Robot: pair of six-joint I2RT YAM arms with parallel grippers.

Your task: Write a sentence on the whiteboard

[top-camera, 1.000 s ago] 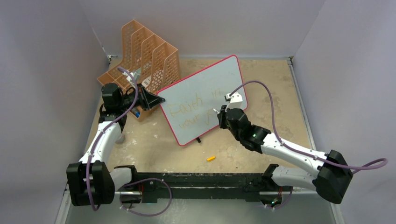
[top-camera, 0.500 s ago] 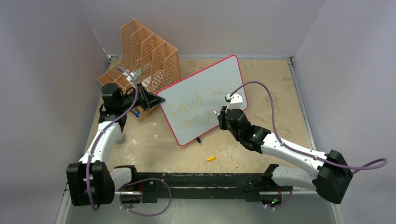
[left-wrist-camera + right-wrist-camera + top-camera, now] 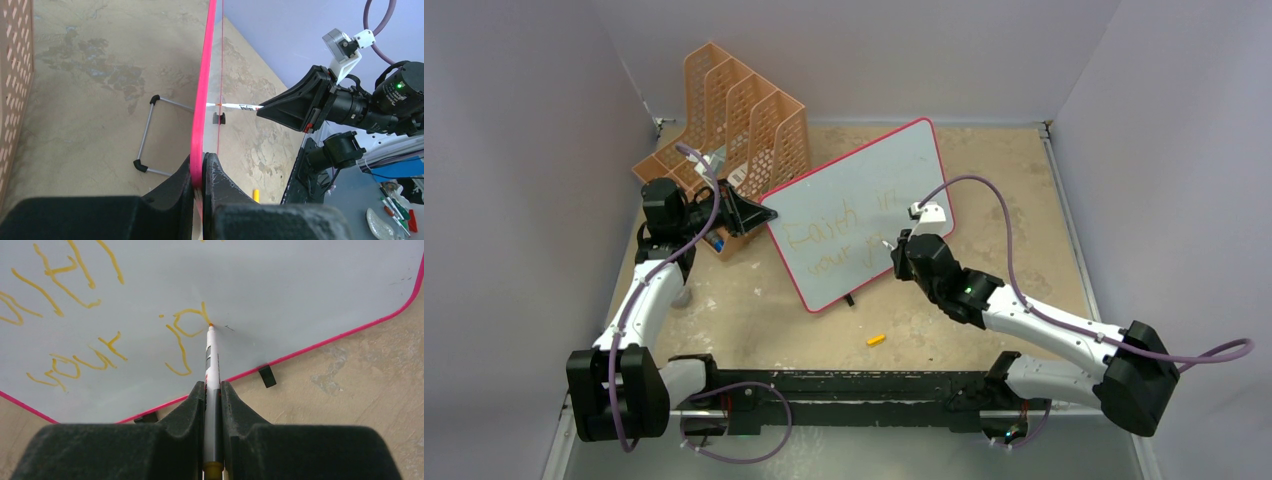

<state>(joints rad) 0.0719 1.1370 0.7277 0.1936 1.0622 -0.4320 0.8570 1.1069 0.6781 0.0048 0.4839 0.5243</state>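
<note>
Right gripper is clamped on one marker, whose tip touches the board at the end of the "o" in "jo". Left gripper is pinched tight on the board's pink frame at its 9 o'clock corner, and the board stands tilted. Sentence is in thin yellow-orange, two lines: "Faith in" above, "your jo" below, toward the board's 6 o'clock edge. Against a second back, the right wrist has crept a hair toward 4 o'clock; left arm and board are unmoved. Count: two arms; one board, two black feet showing; one marker; one orange rack at 10 o'clock of the board; one small orange piece on the table, 6 o'clock of the board.
</note>
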